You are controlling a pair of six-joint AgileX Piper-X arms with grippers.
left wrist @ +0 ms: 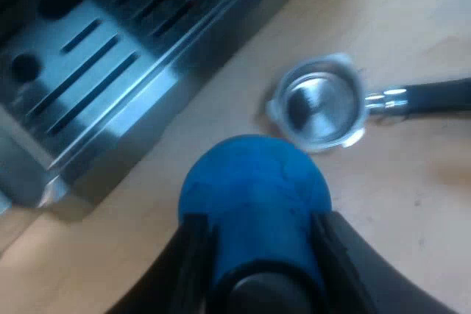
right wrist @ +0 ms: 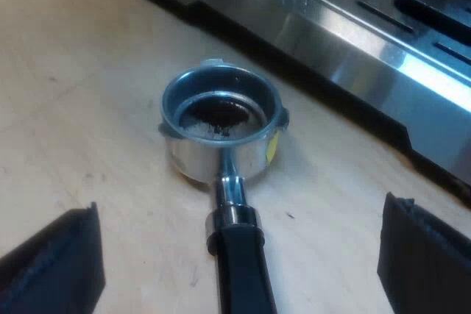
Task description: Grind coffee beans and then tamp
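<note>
Clasping blue tamper (left wrist: pixel 254 189), seemingly clear of holder (left wrist: pixel 320 102).

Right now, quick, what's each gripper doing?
Left gripper: closed on the blue tamper.
Right gripper: open, holding nothing, over the handle of the metal holder.

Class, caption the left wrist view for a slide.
Left gripper holds blue tamper near the metal holder lying by the espresso machine.
</note>
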